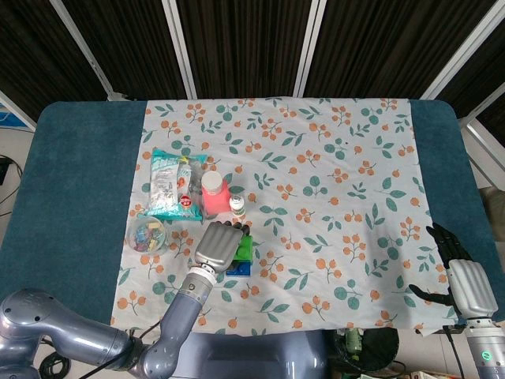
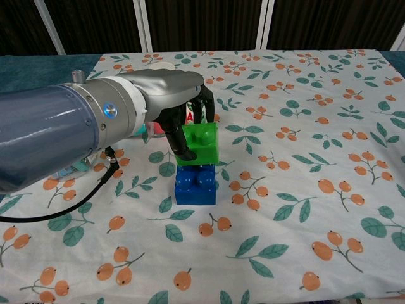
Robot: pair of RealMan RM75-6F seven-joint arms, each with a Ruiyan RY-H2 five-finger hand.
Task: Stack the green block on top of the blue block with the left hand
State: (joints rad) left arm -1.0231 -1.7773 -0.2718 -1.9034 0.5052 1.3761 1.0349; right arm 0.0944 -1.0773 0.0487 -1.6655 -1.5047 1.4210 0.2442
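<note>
My left hand (image 2: 172, 101) grips the green block (image 2: 200, 144) from the left, thumb in front and fingers behind. The green block sits too far back, over the back part of the blue block (image 2: 195, 184), its underside at the blue block's studs, shifted slightly right; whether it is pressed on I cannot tell. In the head view the left hand (image 1: 218, 246) covers most of both, with only an edge of the green block (image 1: 246, 249) and the blue block (image 1: 239, 268) showing. My right hand (image 1: 464, 286) rests at the table's near right corner, fingers apart, holding nothing.
A pink bottle (image 1: 213, 195), a small white-capped bottle (image 1: 237, 207), a teal snack bag (image 1: 172, 184) and a clear tub of small items (image 1: 147, 234) stand just behind and left of the blocks. The floral cloth (image 1: 331, 181) spreads to the right.
</note>
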